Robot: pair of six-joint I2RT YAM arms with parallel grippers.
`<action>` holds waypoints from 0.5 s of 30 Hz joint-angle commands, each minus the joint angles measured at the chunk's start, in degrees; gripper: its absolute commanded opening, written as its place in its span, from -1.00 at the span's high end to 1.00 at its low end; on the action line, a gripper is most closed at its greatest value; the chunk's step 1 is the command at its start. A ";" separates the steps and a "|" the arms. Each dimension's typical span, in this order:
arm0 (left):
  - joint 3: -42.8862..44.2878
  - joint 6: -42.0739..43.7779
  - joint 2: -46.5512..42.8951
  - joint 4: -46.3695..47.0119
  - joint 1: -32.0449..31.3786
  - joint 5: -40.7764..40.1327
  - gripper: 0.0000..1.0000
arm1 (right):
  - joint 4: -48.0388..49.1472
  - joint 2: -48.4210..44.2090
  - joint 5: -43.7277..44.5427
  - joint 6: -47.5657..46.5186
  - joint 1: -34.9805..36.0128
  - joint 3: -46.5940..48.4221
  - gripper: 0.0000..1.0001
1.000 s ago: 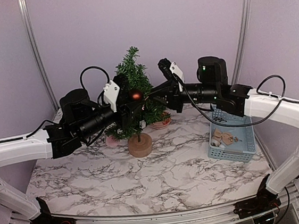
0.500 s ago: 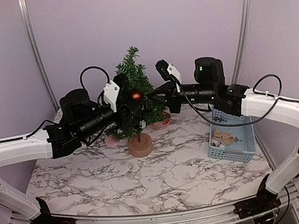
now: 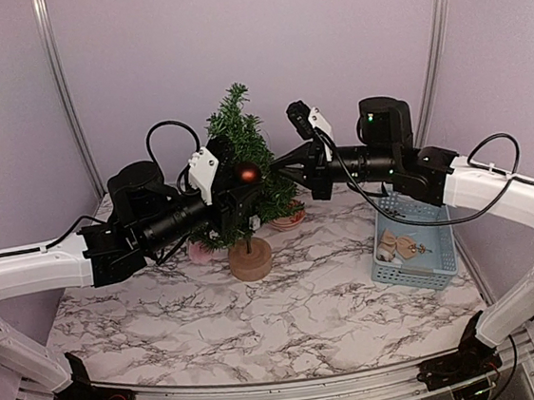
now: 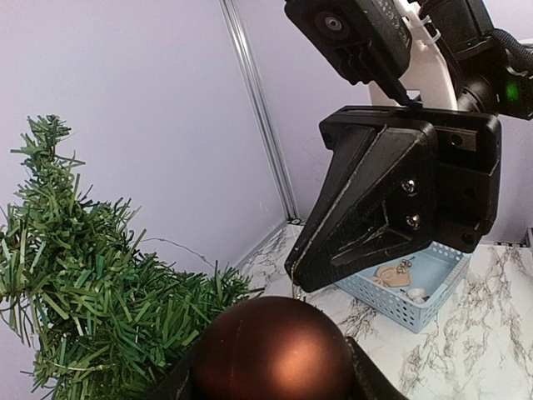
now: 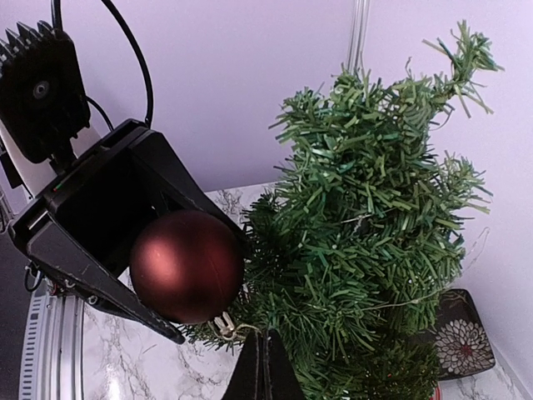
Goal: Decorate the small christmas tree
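Note:
The small christmas tree [image 3: 239, 131] stands on its round tan base [image 3: 250, 258] at the back of the marble table; its branches fill the right wrist view [image 5: 375, 217]. A matte dark-red ball ornament [image 3: 246, 173] hangs in front of the tree's middle, and my left gripper [image 4: 273, 362] is shut on it. The ball [image 5: 186, 265] has its gold cap and thread loop [image 5: 223, 321] pointing sideways, toward my right gripper. My right gripper [image 5: 265, 337] is shut just beside the ball, and the thread runs into its tips. In the left wrist view its black fingers [image 4: 375, 208] hover directly above the ball [image 4: 273, 350].
A blue basket [image 3: 419, 280] with several small tan ornaments sits at the right. A flower-patterned dish [image 3: 288, 221] lies behind the tree on the right, and a pink object [image 3: 199, 252] lies left of the base. Metal posts and purple walls close in the back.
My right gripper has closed its fingers at the ornament's thread loop and shifted slightly. My left gripper still holds the ball and has drifted a little to the right.

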 commanded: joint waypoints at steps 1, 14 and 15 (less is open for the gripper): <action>0.85 1.06 -0.95 -0.36 -0.03 -2.59 0.53 | -1.75 0.66 1.92 0.57 0.11 1.38 1.00; 1.55 1.52 0.11 0.01 -0.03 -6.65 0.54 | -2.44 4.19 3.23 0.21 0.07 4.32 1.00; 1.55 1.52 0.09 0.02 -0.03 -6.91 0.55 | -2.34 4.30 3.25 0.21 0.03 4.42 1.00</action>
